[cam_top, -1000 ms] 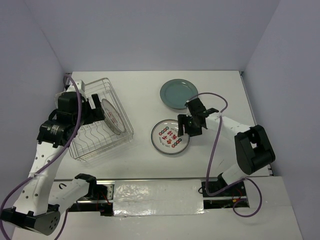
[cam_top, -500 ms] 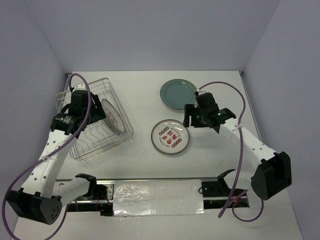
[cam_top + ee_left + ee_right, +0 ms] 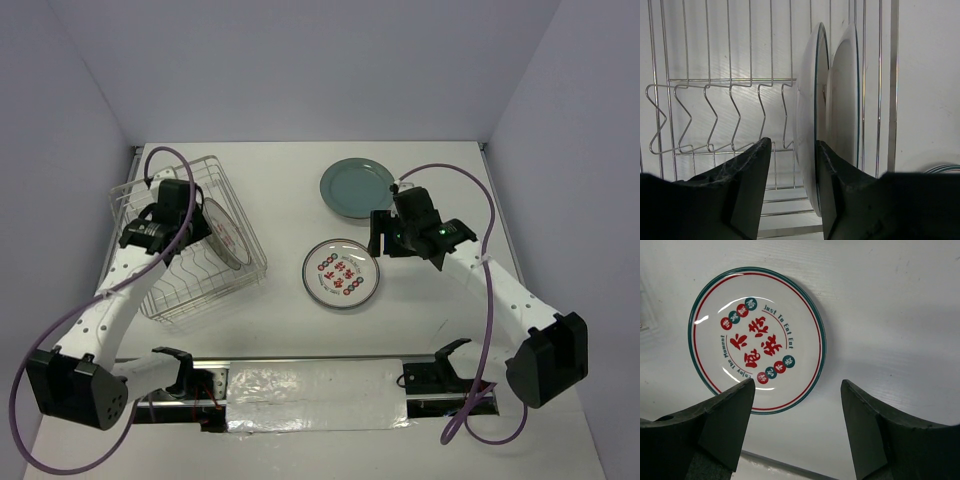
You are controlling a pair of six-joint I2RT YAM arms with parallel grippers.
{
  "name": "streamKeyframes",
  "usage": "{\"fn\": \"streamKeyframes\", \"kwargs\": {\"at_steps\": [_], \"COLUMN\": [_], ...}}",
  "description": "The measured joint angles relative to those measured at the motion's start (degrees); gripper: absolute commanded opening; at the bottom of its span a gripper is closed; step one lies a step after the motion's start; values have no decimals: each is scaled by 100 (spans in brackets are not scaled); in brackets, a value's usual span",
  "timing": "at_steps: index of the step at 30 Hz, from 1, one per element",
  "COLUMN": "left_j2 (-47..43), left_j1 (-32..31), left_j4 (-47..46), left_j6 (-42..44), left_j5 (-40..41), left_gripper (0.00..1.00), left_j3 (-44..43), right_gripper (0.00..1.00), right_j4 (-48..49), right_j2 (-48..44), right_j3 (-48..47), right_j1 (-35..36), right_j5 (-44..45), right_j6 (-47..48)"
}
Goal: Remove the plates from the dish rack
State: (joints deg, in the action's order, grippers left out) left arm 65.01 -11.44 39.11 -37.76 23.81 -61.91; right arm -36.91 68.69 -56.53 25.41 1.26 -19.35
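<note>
**Edges, room.** Rack (image 3: 190, 262) sits skewed at the left of the top view, its upper-left corner close to the left wall (image 3: 70, 130). The table (image 3: 285, 190) is bare along the back edge and at lower right. Teal plate (image 3: 356, 187) lies flat at upper centre. Red-mark plate (image 3: 341, 273) lies flat just below it, apart from it and well apart from the rack.

**Left claw** (image 3: 193, 225) (image 3: 792, 145). Inside the rack, half spread, straddling the rim of the left plate (image 3: 807, 125). That is one of two standing on edge at the rack's right side. Right finger (image 3: 829, 195) looks to touch the rim; left finger (image 3: 747, 185) stands clear of the plate. Nothing pinched. Right plate (image 3: 844, 100) stands just beside the left one, a narrow gap between.

**Right claw** (image 3: 380, 238) (image 3: 796, 385). Spread wide, holding nothing, above the right edge of the red-mark plate, touching nothing.

**Hard to see.**
- In the left wrist view the right finger covers the right plate's lower edge.
- Both plates show edge-on there, so no pattern can be read.
- In the top view the two rack plates overlap and are hard to tell apart.
- The wrist hides the left claw's tips in that view.
</note>
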Motion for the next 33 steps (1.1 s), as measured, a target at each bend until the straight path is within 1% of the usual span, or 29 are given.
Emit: {"fn": "streamKeyframes", "kwargs": {"at_steps": [2,4,6,7,11,14,15,18,21,24,30,33], "left_j2": [57,107,140,149,155,179,205,317,402,448,627,789], "left_j1": [0,-2,-2,-4,-11,-13,-13,-15,-13,-13,-7,-7], "left_j4": [-37,-70,-101,-107,-81,35,109,415,782,1237,2184,2516], "left_j6": [-44,-146,-203,-256,-387,-461,-476,-570,-640,-748,-758,-590], "left_j5": [0,-2,-11,-9,31,76,87,111,179,299,778,1034], "left_gripper": [48,39,37,31,22,14,9,0,0,0,0,0], "left_j3": [20,20,20,20,15,-42,-92,-304,-570,-1016,-2225,-2822], "right_gripper": [77,77,77,77,77,77,77,77,77,77,77,77], "right_j4": [9,20,22,22,24,35,35,39,44,44,24,-31], "right_j2": [0,0,0,0,0,0,0,0,0,9,125,179], "right_j3": [9,57,107,129,181,181,181,184,184,179,-20,-264], "right_j1": [4,17,22,24,24,35,35,37,39,44,50,50], "right_j5": [-4,-20,-37,-42,-61,-63,-63,-68,-90,-173,-345,-398], "right_j6": [13,31,44,57,101,125,129,153,197,243,284,310]}}
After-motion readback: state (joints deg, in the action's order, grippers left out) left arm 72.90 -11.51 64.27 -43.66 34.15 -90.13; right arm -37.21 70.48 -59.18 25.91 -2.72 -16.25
